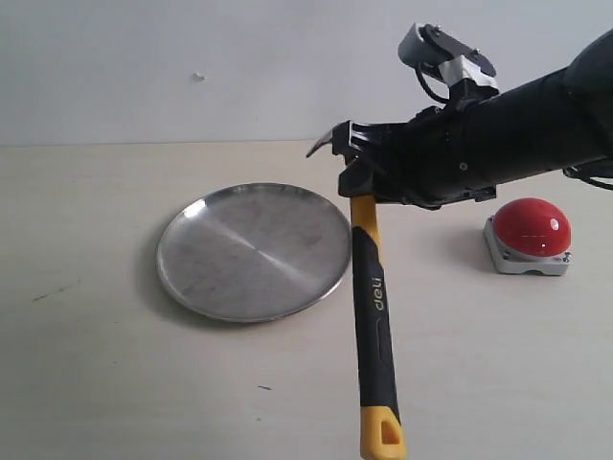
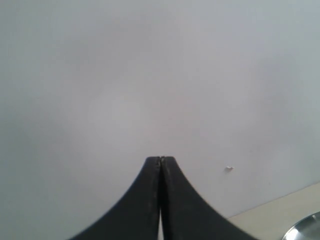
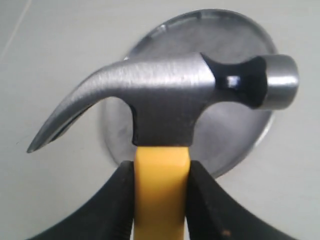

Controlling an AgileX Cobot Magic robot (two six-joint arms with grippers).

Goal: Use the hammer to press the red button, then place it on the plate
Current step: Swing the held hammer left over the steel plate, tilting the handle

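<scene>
My right gripper is shut on the hammer just below its dark metal head, and the yellow-and-black handle hangs toward the table's front edge. The right wrist view shows the hammer clamped at its yellow neck between both fingers, its head over the silver plate. That plate lies left of the hammer on the table. The red button on its grey base sits to the right, apart from the hammer. My left gripper is shut on nothing and points at the wall.
A pale table carries everything, backed by a white wall. The right arm reaches in from the right above the button. A sliver of the plate's rim shows in the left wrist view.
</scene>
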